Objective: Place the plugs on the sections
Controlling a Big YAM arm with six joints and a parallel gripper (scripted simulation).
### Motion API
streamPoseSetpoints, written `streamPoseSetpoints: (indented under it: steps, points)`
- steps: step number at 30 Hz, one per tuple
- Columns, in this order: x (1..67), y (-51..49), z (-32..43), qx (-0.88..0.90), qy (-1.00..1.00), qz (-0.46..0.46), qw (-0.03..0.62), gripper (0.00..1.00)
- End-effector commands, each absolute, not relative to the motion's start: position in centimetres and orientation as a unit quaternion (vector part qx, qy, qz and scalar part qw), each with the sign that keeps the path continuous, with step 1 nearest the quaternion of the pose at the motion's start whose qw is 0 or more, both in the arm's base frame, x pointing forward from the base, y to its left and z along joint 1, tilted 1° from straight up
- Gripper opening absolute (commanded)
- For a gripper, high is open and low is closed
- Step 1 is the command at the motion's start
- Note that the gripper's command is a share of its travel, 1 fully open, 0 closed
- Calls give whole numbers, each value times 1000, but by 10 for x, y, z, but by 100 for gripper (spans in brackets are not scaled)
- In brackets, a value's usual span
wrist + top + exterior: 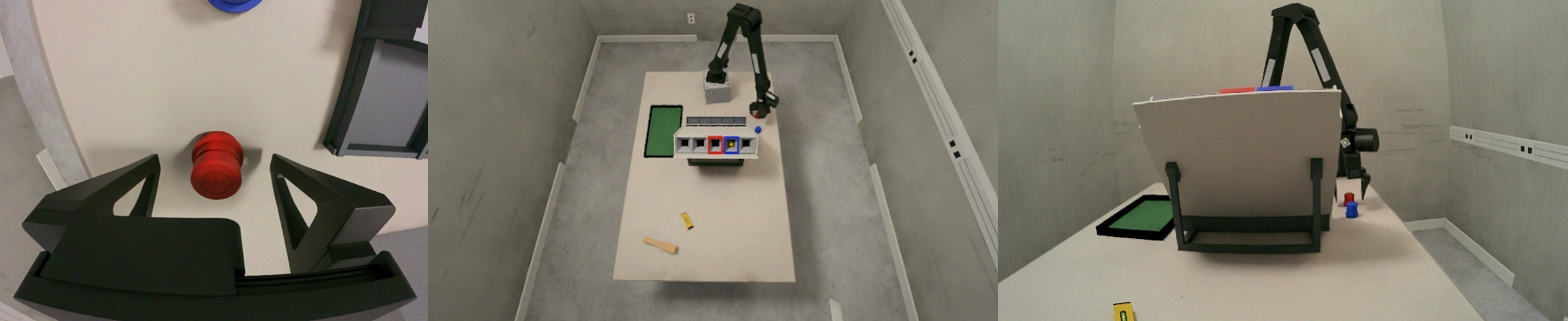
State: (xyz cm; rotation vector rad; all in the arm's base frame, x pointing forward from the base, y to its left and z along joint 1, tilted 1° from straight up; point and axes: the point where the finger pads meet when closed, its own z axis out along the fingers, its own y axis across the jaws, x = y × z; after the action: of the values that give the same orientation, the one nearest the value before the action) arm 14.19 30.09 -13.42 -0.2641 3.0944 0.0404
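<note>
The red plug [216,165] [1349,198] stands upright on the table to the right of the funnel stand. My gripper [214,160] [1352,186] [760,112] is open and hangs right over it, one finger on each side, not touching it. The blue plug [757,129] [1352,209] [230,3] stands a little nearer the front. In the overhead view the stand's top shows a row of funnels. A red-banded funnel [715,144] is beside a blue-banded funnel [731,138], which has a yellow marble [731,144] in it. The grey sectioned tray [716,120] [380,103] lies behind the stand.
A white cover [1238,152] on a black frame hides the pipes. A green tray [662,130] [1140,216] with a black rim lies left of the stand. A small yellow block [686,220] [1123,311] and a wooden spatula [660,244] lie near the table's front. The arm's base [717,91] is at the back.
</note>
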Motion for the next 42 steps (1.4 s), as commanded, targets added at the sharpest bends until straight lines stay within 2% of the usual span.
streamPoseSetpoints:
  steps: [1,2,3,36,42]
  points:
    - [142,297,-143,-85,996,10,17,87]
    - [142,297,-143,-85,996,10,17,87]
    - [144,305,-132,-85,996,18,21,0]
    - [144,305,-133,-85,996,19,22,0]
    - [143,305,-86,-85,996,19,22,0]
